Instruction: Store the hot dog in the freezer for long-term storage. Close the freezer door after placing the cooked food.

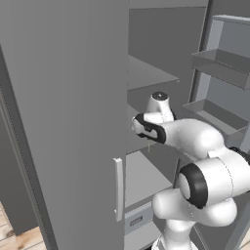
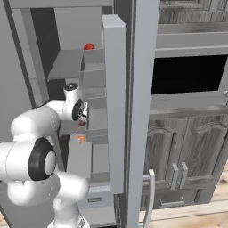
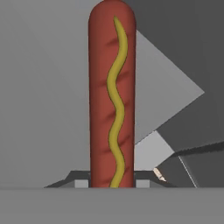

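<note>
The hot dog [image 3: 111, 96], red-brown with a wavy yellow mustard line, stands straight up from between my fingertips in the hand view. My gripper [image 3: 112, 183] is shut on its lower end. In the base views my hand [image 1: 148, 139] reaches into the open freezer [image 1: 146, 73], above a flat grey shelf [image 1: 144, 176]. A bit of the red hot dog [image 2: 82, 123] shows below the hand [image 2: 80, 116]. The freezer door [image 2: 115, 102] stands swung open to the right, with grey bins [image 1: 219, 63] on its inner face.
The other grey door [image 1: 63, 122] is closed on the left, with a pale handle [image 1: 118, 188]. A red ball-like item [image 2: 89, 46] sits on an upper shelf, a small orange item [image 2: 81, 139] on the shelf below my hand. A low drawer [image 1: 138, 219] and a black-windowed oven [image 2: 187, 73] are nearby.
</note>
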